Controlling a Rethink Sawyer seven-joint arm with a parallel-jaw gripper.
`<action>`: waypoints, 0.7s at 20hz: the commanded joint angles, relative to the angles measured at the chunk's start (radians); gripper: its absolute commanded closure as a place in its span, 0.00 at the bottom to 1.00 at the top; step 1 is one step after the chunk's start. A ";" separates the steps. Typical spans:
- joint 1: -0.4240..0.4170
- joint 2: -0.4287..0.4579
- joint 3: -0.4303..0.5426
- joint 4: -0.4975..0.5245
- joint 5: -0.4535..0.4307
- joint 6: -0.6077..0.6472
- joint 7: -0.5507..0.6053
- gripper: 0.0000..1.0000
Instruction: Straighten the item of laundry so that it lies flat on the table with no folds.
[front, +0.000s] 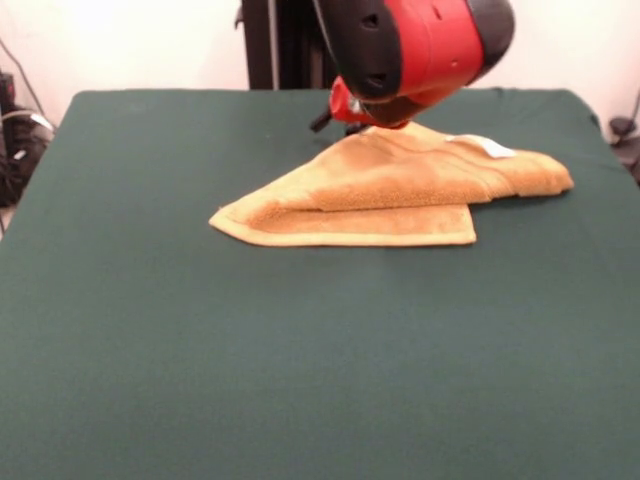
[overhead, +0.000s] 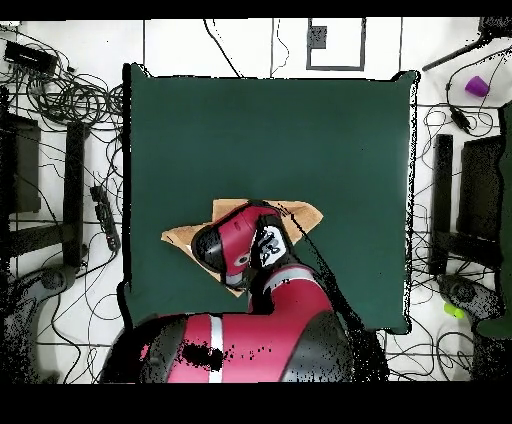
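Hovering low over folded towel (front: 400, 185), arm (front: 420, 45); end effector state perhaps hidden, unclear.

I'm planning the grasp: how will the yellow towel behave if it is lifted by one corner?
The towel will probably hang limp: it already lies draped over itself in soft folds. Its looped pile suggests it grips the green table cloth, so it would likely drag rather than slide. It looks light, and unlikely to roll.

Pincer (front: 362, 122) tips hidden behind arm (front: 420, 45)
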 joint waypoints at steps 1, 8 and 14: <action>-0.226 0.152 0.079 -0.021 -0.089 -0.271 -0.252 0.00; -0.436 0.033 0.233 0.187 0.118 -0.352 -0.219 0.00; -0.559 -0.218 0.384 0.416 0.229 -0.470 -0.113 0.00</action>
